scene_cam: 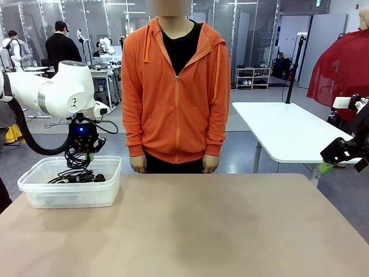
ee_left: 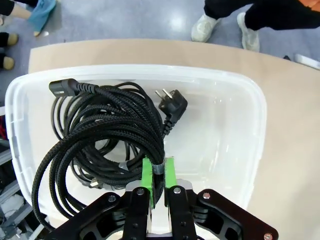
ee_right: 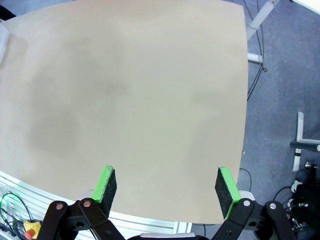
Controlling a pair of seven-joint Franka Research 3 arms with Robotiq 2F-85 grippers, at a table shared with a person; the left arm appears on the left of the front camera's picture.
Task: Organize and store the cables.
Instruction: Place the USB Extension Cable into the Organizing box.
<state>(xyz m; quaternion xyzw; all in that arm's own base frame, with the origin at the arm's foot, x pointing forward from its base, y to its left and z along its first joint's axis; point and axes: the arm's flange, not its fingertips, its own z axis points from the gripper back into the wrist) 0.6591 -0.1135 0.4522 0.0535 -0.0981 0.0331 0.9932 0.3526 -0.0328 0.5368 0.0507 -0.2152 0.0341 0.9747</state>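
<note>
A coiled black braided cable (ee_left: pixel 100 135) with a plug (ee_left: pixel 172 105) at its end hangs over the clear plastic bin (ee_left: pixel 260 115). My left gripper (ee_left: pixel 158 182) is shut on it, its green pads (ee_left: pixel 146 175) pinching the coil at a taped spot. From the front, the left gripper (scene_cam: pixel 82 151) stands above the bin (scene_cam: pixel 34 193) at the table's left, and the cable (scene_cam: pixel 78 161) dangles down onto other black cables (scene_cam: pixel 81 178) lying inside. My right gripper (scene_cam: pixel 343 166) hovers open off the table's right edge. In its own view the right gripper (ee_right: pixel 165 186) holds nothing.
A person in an orange hoodie (scene_cam: pixel 176 86) stands at the far side, both hands hanging down by the table's edge. The tan tabletop (scene_cam: pixel 219 231) stretches from the bin to the right. A white table (scene_cam: pixel 282 127) stands behind on the right.
</note>
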